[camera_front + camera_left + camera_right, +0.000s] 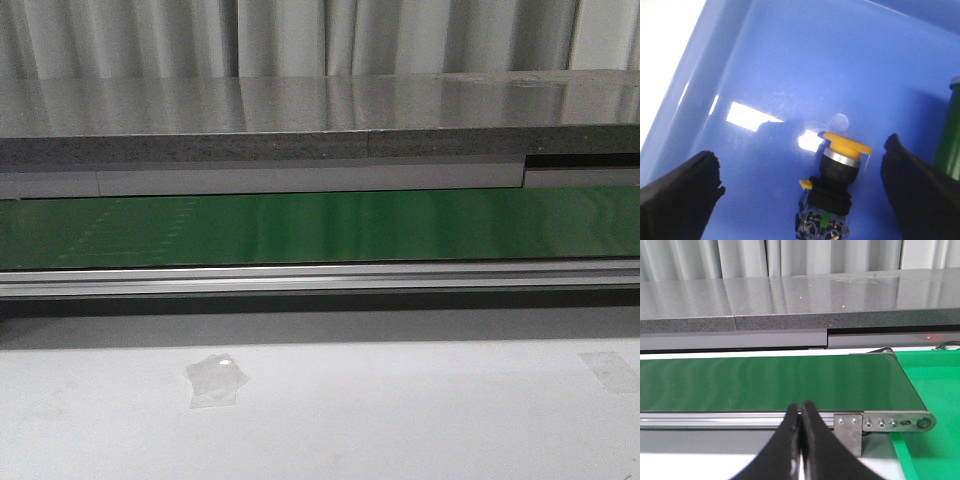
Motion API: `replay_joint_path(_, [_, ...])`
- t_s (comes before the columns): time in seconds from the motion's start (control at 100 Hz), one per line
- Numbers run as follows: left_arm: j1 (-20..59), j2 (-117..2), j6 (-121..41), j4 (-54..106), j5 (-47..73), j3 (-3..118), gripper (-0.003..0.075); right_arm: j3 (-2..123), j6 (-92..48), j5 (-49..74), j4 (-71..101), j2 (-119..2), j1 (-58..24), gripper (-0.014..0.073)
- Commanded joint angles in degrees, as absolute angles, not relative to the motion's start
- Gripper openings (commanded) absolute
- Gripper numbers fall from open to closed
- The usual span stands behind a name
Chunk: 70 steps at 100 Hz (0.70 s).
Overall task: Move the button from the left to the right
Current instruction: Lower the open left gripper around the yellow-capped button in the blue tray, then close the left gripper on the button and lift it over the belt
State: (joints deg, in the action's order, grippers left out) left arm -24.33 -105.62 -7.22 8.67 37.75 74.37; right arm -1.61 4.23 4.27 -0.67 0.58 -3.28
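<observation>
- Black rubbery fingers of my left gripper [800,192] stand spread wide, one finger [680,192] on one side and the other [920,187] on the far side of the part, neither touching it.
- Between them lies the button [832,187]: orange-yellow cap, a bright metal ring under it, black body, clear contact block at its base. It leans over rather than standing straight, with the cap tipped away from the wrist.
- It rests on the floor of a blue plastic bin [790,65], apart from the bin walls as far as I can see. A green cylinder [950,135] sits at the edge of the left wrist view, just beyond one finger; I cannot tell what it is.
- My right gripper [800,440] is pressed closed with nothing in it, pointed at the green conveyor belt [765,382] and its aluminium rail [715,417]; a green mat [932,385] lies past the belt's end.
- The front view shows only belt, the white table [400,420] and a scrap of clear tape [215,380]; no arm, no bin.
- My read: I am at the pick, lined up but not yet gripping.
- Next I would ease down and close on the black body below the cap. The tilt may let the part roll, and that green cylinder crowds one finger.
</observation>
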Motion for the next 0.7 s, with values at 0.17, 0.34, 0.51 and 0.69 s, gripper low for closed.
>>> replay_joint_path(0.17, [-24.3, -107.6, -7.7, 10.9, 36.3, 77.8, 0.0617, -0.7, 4.1, -0.7, -1.2, 1.7, -2.9, -0.0068])
replay_joint_path(0.34, [-24.2, -110.0, -7.8, 11.7, 36.3, 77.8, 0.0617, -0.7, 4.1, -0.7, -1.2, 1.7, -2.9, -0.0068])
replay_joint_path(0.51, [-24.1, -111.5, -9.8, 14.2, 36.4, 77.8, 0.0617, -0.7, 4.1, -0.7, -1.2, 1.7, -2.9, -0.0068])
replay_joint_path(0.69, [-24.1, -112.8, -10.7, 15.6, 36.8, 77.8, 0.0617, -0.7, 4.1, -0.7, -1.2, 1.7, -2.9, -0.0068])
